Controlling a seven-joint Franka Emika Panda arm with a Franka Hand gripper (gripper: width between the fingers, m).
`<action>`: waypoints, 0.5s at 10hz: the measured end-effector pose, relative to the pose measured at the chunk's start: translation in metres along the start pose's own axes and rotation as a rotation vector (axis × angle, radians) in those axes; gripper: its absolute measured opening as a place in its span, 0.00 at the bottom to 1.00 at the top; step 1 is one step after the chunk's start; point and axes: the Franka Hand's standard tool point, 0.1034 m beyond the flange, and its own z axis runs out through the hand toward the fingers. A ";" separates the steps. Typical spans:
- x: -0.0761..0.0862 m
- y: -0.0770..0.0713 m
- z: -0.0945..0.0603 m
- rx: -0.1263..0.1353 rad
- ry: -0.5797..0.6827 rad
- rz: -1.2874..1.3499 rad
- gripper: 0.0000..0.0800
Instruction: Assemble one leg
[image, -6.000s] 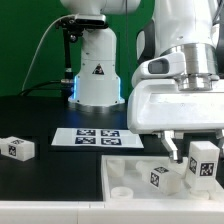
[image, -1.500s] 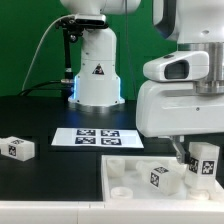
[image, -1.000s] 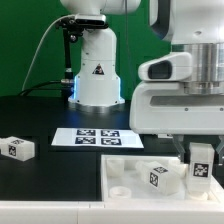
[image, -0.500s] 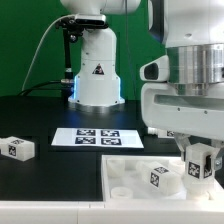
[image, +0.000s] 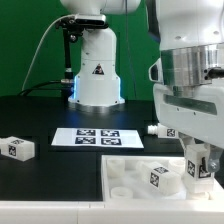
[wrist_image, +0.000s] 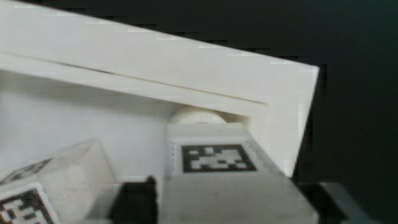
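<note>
My gripper (image: 200, 172) is shut on a white leg (image: 201, 160) with a square tag and holds it upright at the right end of the wide white panel (image: 125, 168). In the wrist view the leg (wrist_image: 221, 165) sits between my dark fingers (wrist_image: 150, 200), its far end at a round socket (wrist_image: 206, 117) in the panel (wrist_image: 160, 70). I cannot tell whether it touches the socket. A second leg (image: 160, 178) lies on the panel just beside it and also shows in the wrist view (wrist_image: 43, 192).
A third leg (image: 17, 148) lies on the black table at the exterior view's left. Another small white part (image: 160, 130) lies behind the panel. The marker board (image: 98, 138) lies mid-table before the white robot base (image: 97, 75).
The hand has turned and shifted toward the exterior view's right, now holding the leg, which sits slightly lower at the panel's right end. A small white part behind the panel has come into view.
</note>
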 end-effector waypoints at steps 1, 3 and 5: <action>0.004 0.000 -0.001 0.001 0.001 -0.115 0.60; 0.006 0.000 -0.002 -0.004 0.005 -0.454 0.76; 0.003 0.003 0.000 -0.018 -0.007 -0.647 0.80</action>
